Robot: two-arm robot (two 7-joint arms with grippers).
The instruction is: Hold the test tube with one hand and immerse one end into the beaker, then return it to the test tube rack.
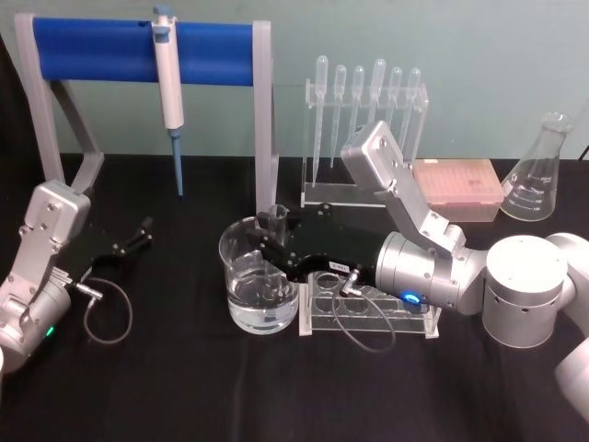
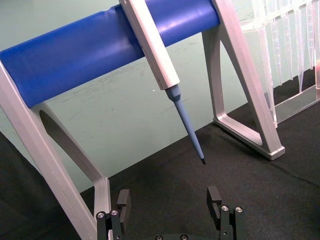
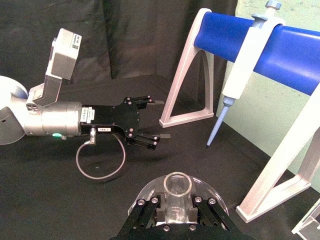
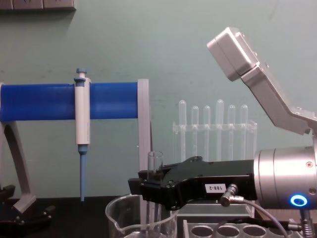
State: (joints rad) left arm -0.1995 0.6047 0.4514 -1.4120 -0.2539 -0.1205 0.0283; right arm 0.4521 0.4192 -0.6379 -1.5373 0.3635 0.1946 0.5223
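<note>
The beaker (image 1: 259,287) stands mid-table, part-filled with clear liquid. My right gripper (image 1: 272,241) reaches over its rim and is shut on the test tube (image 4: 155,166), which stands upright with its open rim above the fingers. The tube's lower end goes down inside the beaker (image 4: 140,218). From the right wrist view I look straight down the test tube (image 3: 176,186), clamped between the black fingers (image 3: 150,214) over the beaker's rim (image 3: 143,193). My left gripper (image 1: 138,236) rests parked at the left, open and empty; its fingers (image 2: 123,202) are spread wide.
A blue-barred stand (image 1: 138,51) with a hanging micropipette (image 1: 168,92) is at the back left. Plastic pipettes in a clear rack (image 1: 363,110), a pink tip box (image 1: 457,189) and a conical flask (image 1: 540,170) line the back. A clear tube rack (image 1: 368,308) lies under my right arm.
</note>
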